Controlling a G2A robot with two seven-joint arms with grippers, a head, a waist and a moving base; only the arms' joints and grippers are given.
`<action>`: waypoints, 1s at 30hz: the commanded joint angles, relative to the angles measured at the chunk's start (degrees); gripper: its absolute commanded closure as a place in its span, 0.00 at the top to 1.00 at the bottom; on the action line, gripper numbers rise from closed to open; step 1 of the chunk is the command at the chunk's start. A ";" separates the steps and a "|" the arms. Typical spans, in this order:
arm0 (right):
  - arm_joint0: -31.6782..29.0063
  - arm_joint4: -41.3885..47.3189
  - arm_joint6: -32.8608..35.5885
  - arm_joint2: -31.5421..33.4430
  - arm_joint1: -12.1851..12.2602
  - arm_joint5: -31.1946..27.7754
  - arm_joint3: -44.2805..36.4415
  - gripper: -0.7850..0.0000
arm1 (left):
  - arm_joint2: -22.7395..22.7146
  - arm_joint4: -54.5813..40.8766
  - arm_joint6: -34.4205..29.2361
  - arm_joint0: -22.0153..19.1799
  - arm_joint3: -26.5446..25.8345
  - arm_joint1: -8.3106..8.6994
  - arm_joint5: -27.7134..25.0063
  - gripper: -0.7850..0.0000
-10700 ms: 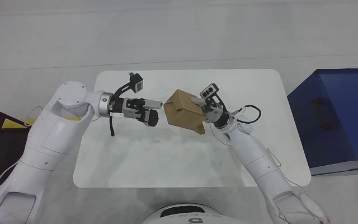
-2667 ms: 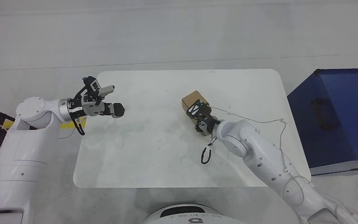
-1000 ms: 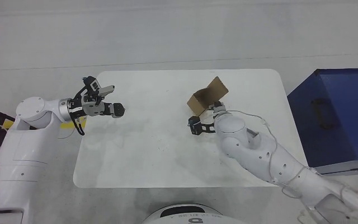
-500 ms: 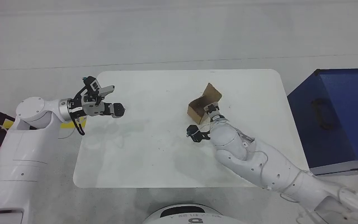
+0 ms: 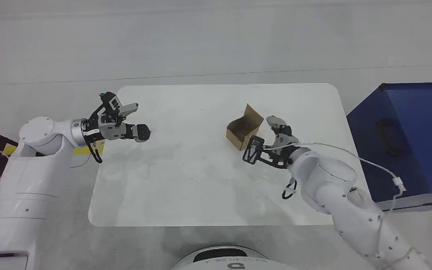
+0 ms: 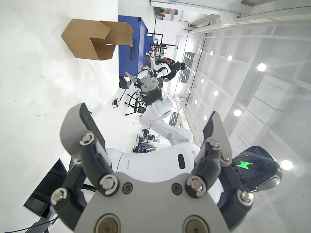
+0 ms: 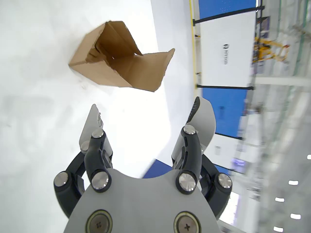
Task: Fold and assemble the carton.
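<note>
Carton [image 5: 241, 128] sitting open, likely light, creasing easily; gripping at raised flap [image 5: 254, 115] advised. Right gripper [image 5: 265, 140] hovering at carton's 4 o'clock, fingers wide, empty.

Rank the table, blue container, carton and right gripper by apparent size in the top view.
1. table
2. blue container, cut off at the edge
3. carton and right gripper: about alike, unranked
</note>
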 commanded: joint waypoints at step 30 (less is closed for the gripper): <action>12.25 65.10 -5.04 2.16 -1.96 -8.16 35.15 1.00 | 0.00 0.00 0.00 0.00 0.00 0.00 0.00 1.00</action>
